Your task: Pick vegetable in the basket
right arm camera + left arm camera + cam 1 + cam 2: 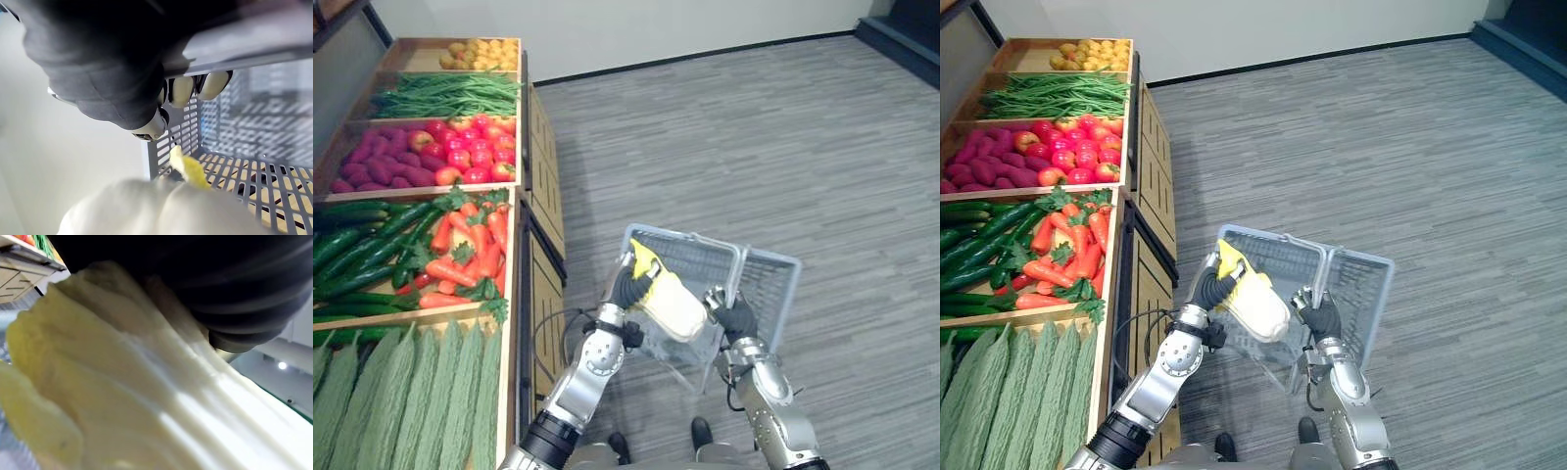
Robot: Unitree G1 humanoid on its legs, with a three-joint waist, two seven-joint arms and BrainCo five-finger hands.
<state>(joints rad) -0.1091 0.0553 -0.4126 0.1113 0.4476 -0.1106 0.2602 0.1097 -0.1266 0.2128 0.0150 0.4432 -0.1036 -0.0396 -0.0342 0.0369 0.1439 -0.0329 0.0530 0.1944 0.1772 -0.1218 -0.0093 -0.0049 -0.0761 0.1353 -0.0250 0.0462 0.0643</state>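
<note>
Wooden produce shelf (514, 245), far to near end: yellow potatoes (480, 54), green beans (445, 95), red apples (470, 147) w/ purple sweet potatoes (382, 166), green cucumbers (352, 255) w/ orange carrots (465, 255), ridged green gourds (411, 392).

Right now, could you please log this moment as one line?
left hand: shut on cabbage | cabbage: at basket opening | right hand: gripping basket handle

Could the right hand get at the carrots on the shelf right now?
Probably not. The right hand is curled round the handle of the basket, and the carrots lie far across on the robot's left, past the left hand, which holds the cabbage.
</note>
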